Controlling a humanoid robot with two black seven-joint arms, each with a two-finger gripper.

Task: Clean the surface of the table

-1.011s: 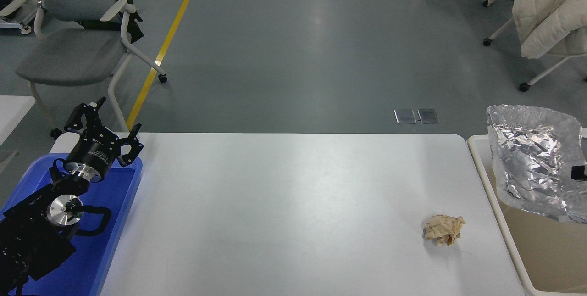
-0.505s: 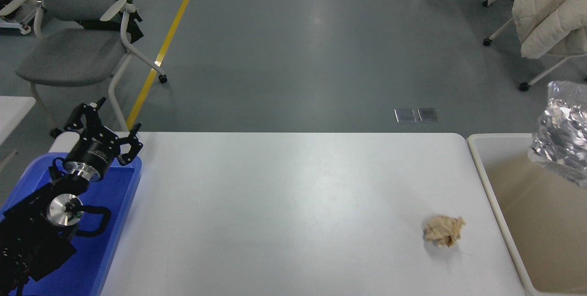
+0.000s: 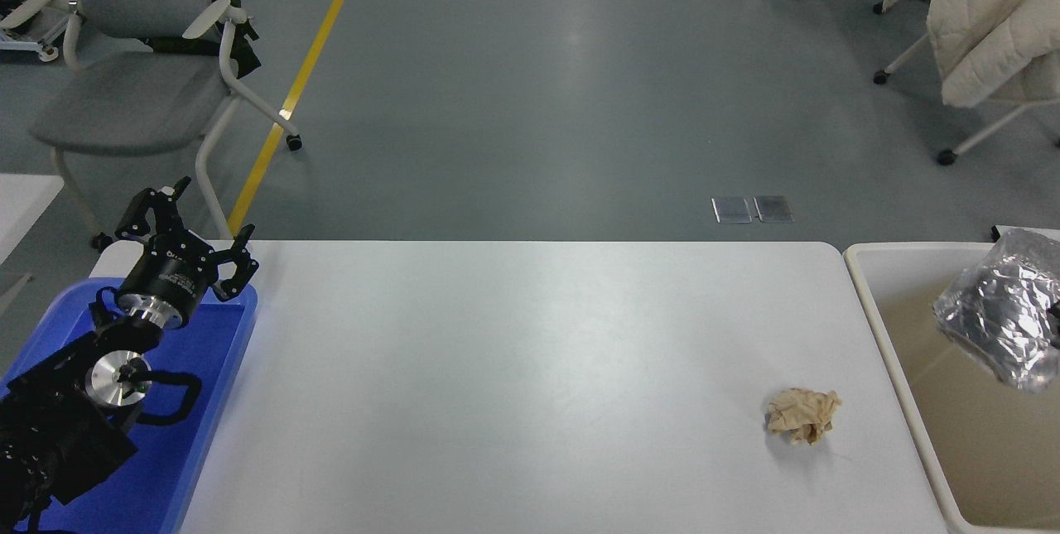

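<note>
Lengthwise left-to-right, table surface (image 3: 513, 368) (rounded corners)

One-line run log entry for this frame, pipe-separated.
left pincer: open, parked over blue tray | foil bag: above beige bin at right edge | paper wad: on table surface

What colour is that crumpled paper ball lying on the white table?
Light tan-beige, seen in the head view: the crumpled paper ball lies near the white table's right end.

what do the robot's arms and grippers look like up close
Only the left arm shows well. It is black and boxy, with a shiny silver disc joint, a silver ring behind the wrist and a looping black cable. The left gripper is black, with skeletal pronged fingers and faint white lettering. The right arm is barely visible.
</note>
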